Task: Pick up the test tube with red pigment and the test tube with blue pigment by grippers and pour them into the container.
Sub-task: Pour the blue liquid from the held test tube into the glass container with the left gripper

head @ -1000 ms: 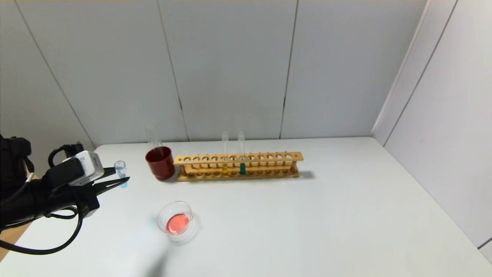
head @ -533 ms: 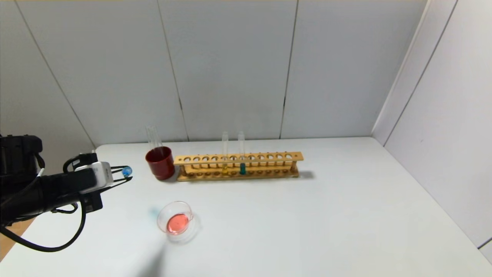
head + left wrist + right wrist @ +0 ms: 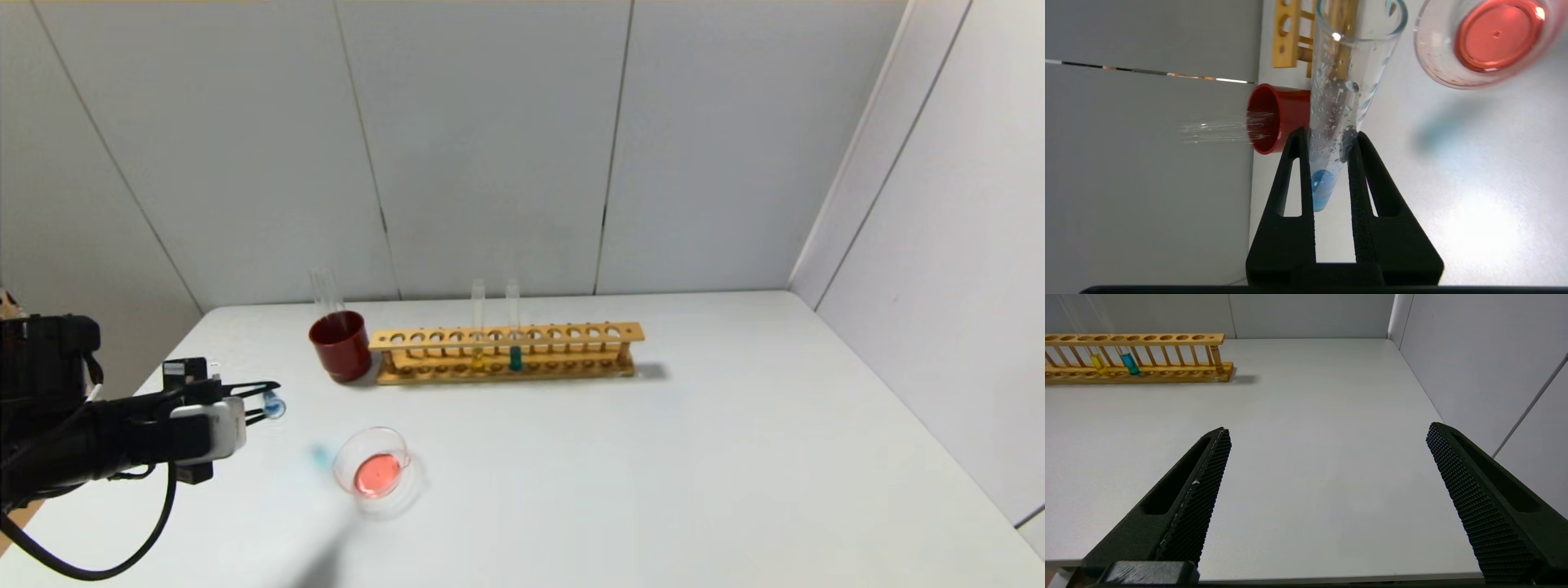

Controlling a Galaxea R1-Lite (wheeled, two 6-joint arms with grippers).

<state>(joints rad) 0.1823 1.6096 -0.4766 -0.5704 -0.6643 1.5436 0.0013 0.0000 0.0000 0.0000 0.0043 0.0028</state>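
Observation:
My left gripper (image 3: 265, 398) is shut on the test tube with blue pigment (image 3: 273, 406), held above the table to the left of the container (image 3: 344, 459). In the left wrist view the fingers (image 3: 1294, 163) pinch the tube (image 3: 1345, 81) near its round end. The blue liquid (image 3: 1322, 188) sits in that end, and the mouth points out beside the container (image 3: 1433, 53). The container is a clear glass dish holding red liquid. No tube with red liquid shows. My right gripper (image 3: 1327, 433) is open and empty over the table's right front.
A dark red cup (image 3: 340, 345) with empty clear tubes (image 3: 325, 292) stands at the back left. Beside it a wooden rack (image 3: 555, 333) holds a yellow-liquid tube (image 3: 478, 327) and a teal-liquid tube (image 3: 513, 327). A bluish shadow (image 3: 320, 454) lies on the table left of the dish.
The left gripper has turned the blue tube further over, then lowered it nearer the dish. The right arm has not moved.

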